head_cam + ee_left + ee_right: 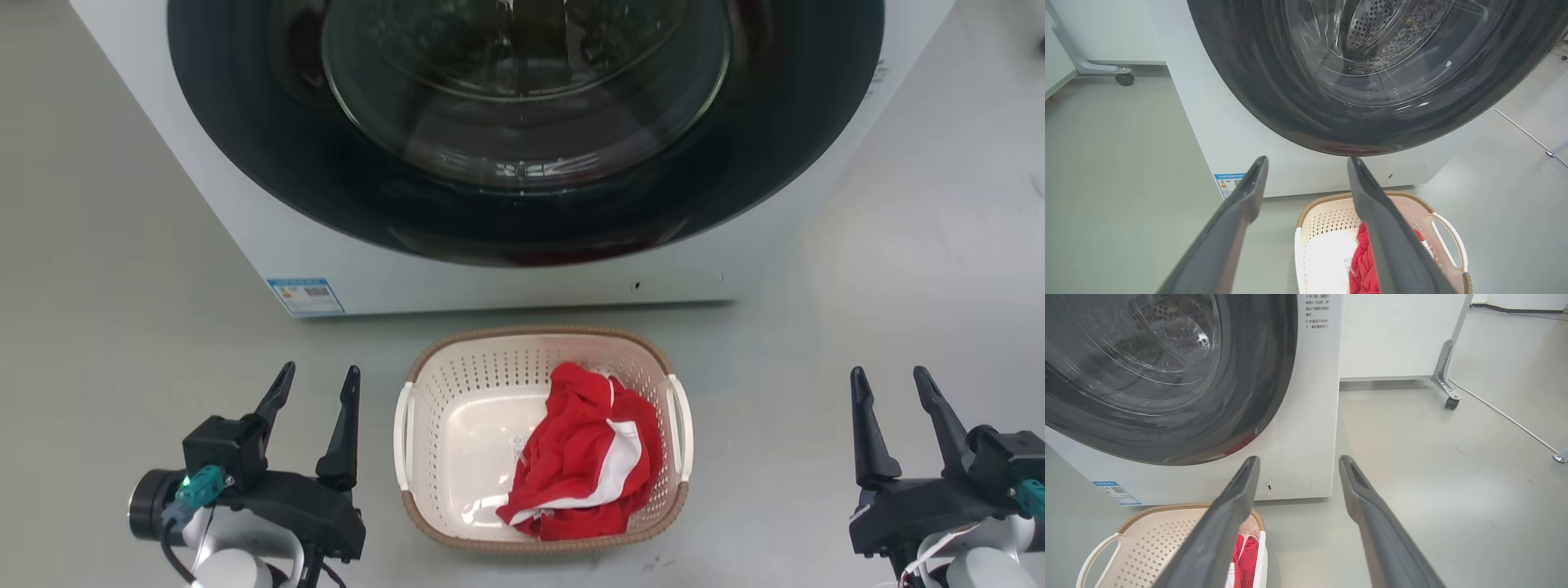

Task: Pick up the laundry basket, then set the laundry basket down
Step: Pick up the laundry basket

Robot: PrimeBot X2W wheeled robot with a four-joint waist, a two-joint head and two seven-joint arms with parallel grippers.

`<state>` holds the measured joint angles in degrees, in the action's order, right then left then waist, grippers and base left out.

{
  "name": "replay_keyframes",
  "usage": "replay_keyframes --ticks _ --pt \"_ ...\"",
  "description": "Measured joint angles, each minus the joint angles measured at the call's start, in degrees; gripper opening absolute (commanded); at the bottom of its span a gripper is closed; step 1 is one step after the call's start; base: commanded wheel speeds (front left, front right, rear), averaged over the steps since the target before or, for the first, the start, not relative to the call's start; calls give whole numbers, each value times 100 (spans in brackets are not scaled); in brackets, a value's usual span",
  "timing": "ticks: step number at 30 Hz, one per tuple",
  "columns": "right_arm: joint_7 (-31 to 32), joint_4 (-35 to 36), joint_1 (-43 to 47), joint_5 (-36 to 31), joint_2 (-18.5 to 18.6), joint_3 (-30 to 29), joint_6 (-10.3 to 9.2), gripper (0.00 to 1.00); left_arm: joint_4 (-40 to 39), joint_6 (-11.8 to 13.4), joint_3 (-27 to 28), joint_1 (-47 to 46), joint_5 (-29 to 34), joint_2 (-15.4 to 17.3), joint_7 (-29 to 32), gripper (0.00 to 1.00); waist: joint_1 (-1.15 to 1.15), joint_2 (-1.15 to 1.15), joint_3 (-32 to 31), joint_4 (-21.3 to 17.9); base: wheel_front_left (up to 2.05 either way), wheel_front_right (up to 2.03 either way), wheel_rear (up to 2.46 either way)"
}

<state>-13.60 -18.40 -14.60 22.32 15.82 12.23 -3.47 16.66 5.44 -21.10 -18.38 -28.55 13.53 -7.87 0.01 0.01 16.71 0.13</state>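
- Left gripper (320, 371) spread wide, empty, just left of laundry basket (482, 371), not touching.
- Right gripper (888, 371) spread wide, empty, farther off to its right.
- One basket on floor (122, 286) before one washing machine (490, 282); one red-and-white garment (588, 457) inside.

head: high, looking down | wrists: low, forward, either side | shared: washing machine (490, 282) (laundry basket (543, 332) too)
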Motion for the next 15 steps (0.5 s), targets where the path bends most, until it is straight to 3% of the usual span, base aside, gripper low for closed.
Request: replay_keyframes --ticks 15 --pt "98 -96 -755 0 -73 43 44 100 264 -130 38 -756 -65 -129 175 100 0 0 1167 -18 0 0 0"
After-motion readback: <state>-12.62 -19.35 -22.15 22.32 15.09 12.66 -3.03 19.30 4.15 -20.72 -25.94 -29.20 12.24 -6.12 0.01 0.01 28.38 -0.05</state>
